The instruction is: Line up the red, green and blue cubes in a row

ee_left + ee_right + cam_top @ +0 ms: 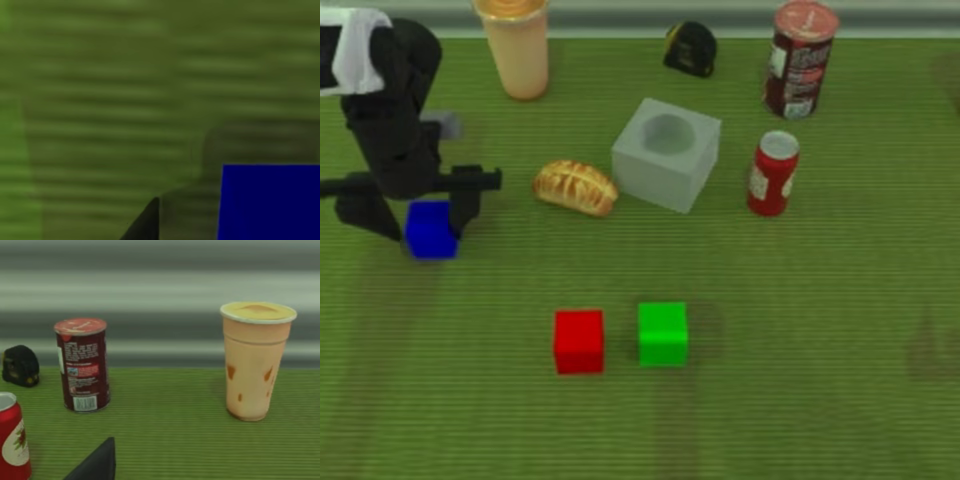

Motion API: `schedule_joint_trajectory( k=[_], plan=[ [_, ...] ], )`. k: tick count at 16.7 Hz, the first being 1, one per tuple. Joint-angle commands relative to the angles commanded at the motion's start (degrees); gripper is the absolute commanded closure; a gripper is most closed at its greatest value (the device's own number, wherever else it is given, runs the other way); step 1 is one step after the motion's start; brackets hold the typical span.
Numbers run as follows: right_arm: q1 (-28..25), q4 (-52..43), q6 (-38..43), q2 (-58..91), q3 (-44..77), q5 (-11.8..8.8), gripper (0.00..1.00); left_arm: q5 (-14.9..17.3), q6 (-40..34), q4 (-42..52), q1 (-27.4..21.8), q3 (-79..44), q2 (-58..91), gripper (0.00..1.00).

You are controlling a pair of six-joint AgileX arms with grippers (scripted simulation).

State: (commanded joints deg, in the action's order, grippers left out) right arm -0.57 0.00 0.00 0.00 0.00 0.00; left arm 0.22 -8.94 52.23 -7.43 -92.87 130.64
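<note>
Nearest the worktop's front edge, roughly mid-width, the small bright red cube [579, 341] and the small bright green cube [663, 333] sit side by side with a narrow gap, the green one a shade farther back; judged as two-thirds of the row in place. Remaining: the small deep blue cube [430, 230], well apart from the pair, toward the left edge. The left pincer [428, 205] straddles it, dark fingers on either side and apparently closed on its flanks; the left wrist view shows the blue face [270, 202] close up beside one fingertip [145, 222]. Whether the cube is lifted off the green ribbed worktop [800, 420] cannot be told. The right pincer is not seen in the top view; only one dark fingertip [97, 462] shows in its wrist view, so its state cannot be told. Farther back: a golden bread roll [576, 188], a grey block with a round hollow [666, 153], a red soda can [772, 173]. Along the back edge: an orange paper cup [515, 45], a black tape measure [690, 47], a dark red crisp canister [801, 58]. Judgement: none of these obstructs the path from blue cube to row; the roll lies nearest.
</note>
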Motion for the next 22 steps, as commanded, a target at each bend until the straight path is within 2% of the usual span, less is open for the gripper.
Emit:
schedule_joint_trajectory(
  k=[4, 5, 15, 22],
  plan=[
    [0.00, 0.00, 0.00, 0.00, 0.00, 0.00, 0.00, 0.00, 0.00, 0.00, 0.00, 0.00, 0.00, 0.98],
    [0.00, 0.00, 0.00, 0.00, 0.00, 0.00, 0.00, 0.00, 0.00, 0.00, 0.00, 0.00, 0.00, 1.00],
    [0.00, 0.00, 0.00, 0.00, 0.00, 0.00, 0.00, -0.22, 0.24, 1.57, -0.05, -1.36, -1.95, 1.00],
    [0.00, 0.00, 0.00, 0.00, 0.00, 0.00, 0.00, -0.31, 0.10, 13.90, 0.94, -9.66, -5.73, 1.00]
  ],
)
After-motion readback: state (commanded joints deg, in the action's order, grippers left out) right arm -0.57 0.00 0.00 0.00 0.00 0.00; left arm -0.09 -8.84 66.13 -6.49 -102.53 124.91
